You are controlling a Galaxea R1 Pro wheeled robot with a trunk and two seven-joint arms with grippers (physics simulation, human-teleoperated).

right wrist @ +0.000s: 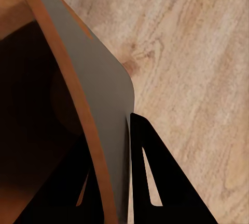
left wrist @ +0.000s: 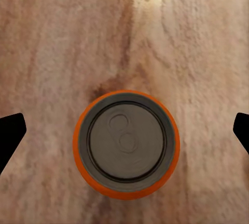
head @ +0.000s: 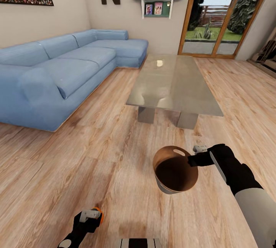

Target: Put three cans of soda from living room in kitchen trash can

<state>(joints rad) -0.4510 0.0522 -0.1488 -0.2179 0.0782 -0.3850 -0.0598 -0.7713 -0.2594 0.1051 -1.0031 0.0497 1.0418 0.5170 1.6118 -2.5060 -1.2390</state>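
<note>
An orange can of soda point(left wrist: 126, 143) stands upright on the wood floor, seen from above with its grey top and pull tab. My left gripper point(left wrist: 125, 133) hangs over it, open, its dark fingertips point(left wrist: 10, 135) wide apart on either side and clear of the can. In the head view the left gripper point(head: 90, 215) is low at the near edge with the can point(head: 99, 211) showing orange beside it. My right gripper point(head: 193, 159) is shut on the rim of the tash can point(head: 163, 155), held tilted above the floor, grey outside and brown inside. The wrist view shows the fingers point(right wrist: 150, 182) pinching its wall point(right wrist: 98, 78).
This is the living room. A glass-topped coffee table point(head: 174, 83) stands ahead, a blue corner sofa point(head: 65, 68) to the left, and a wood-framed glass door point(head: 214, 22) at the back right. Open wood floor lies around both arms.
</note>
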